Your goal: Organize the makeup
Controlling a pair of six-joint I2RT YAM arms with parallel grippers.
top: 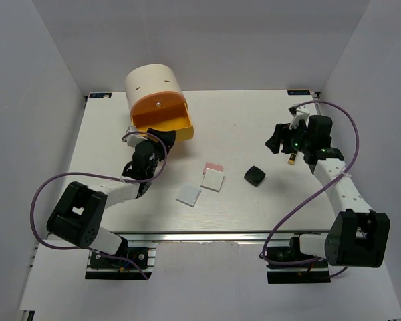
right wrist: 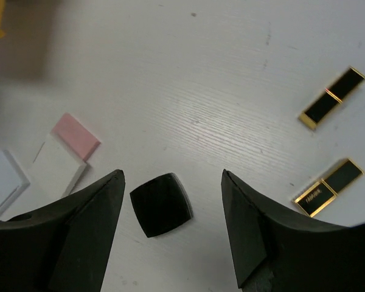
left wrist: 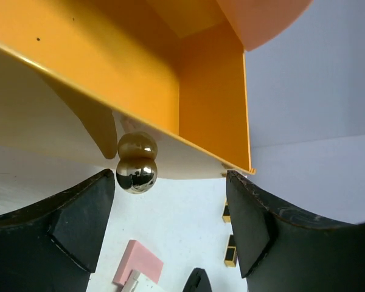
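Makeup was seen spread over the desk [top: 254, 214] in the top view. A black compact [top: 254, 176] lay near the middle, with a pink square [top: 214, 165], a white square [top: 212, 180] and a second white square [top: 188, 194] to its left. A black-gold stick [top: 291, 159] lay just by the right end effector [top: 281, 139]. From that end effector the compact lay toward the centre and the near edge. It was well apart from the left end effector [top: 159, 137], which was held at the open orange drawer [top: 164, 122] of the cream cylinder [top: 154, 83]. The right arm was judged the nearer.

In the left wrist view, the left end effector [left wrist: 170, 207] was shown released, jaws wide and nothing between them. The drawer's metal knob [left wrist: 136, 172] was seen just beyond the fingertips.

In the right wrist view, the right end effector [right wrist: 171, 182] was likewise released and empty. The compact [right wrist: 161, 204] was framed between the two fingers [right wrist: 79, 237], flat on the desk below them and untouched, a little nearer the left one. Two sticks [right wrist: 333, 97] were seen off to the right, long axes diagonal. A nearly straight descent was judged sufficient to bracket the compact.
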